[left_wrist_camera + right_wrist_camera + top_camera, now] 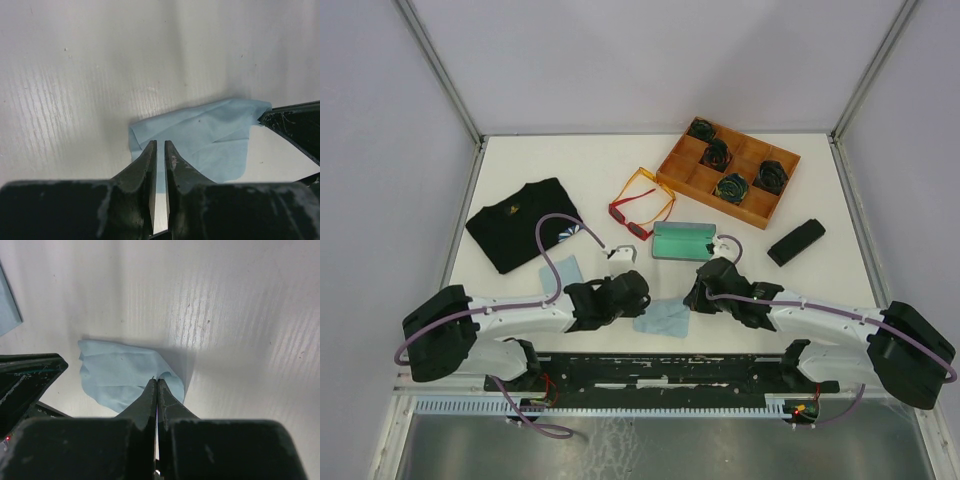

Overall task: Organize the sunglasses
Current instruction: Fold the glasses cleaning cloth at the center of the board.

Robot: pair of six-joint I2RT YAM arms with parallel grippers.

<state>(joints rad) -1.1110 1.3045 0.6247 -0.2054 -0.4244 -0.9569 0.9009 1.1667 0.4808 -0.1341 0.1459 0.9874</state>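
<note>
One pair of red and orange-yellow sunglasses [647, 186] lies at mid-table, behind both grippers. An open green case [682, 240] lies just right of them. A light blue cloth [663, 318] lies between the grippers. My right gripper [696, 297] is shut on the cloth's edge [115, 372], which puckers at its tips [157, 381]. My left gripper [640, 290] is low over the cloth's other edge [200, 135], its jaws [160, 143] a narrow slit apart with nothing seen held between them.
A wooden compartment tray [692, 178] with dark rolled items stands at the back right. A shut black case [795, 242] lies at the right. A black T-shirt [525, 222] lies at the left. A second light blue cloth [563, 270] lies by the left arm.
</note>
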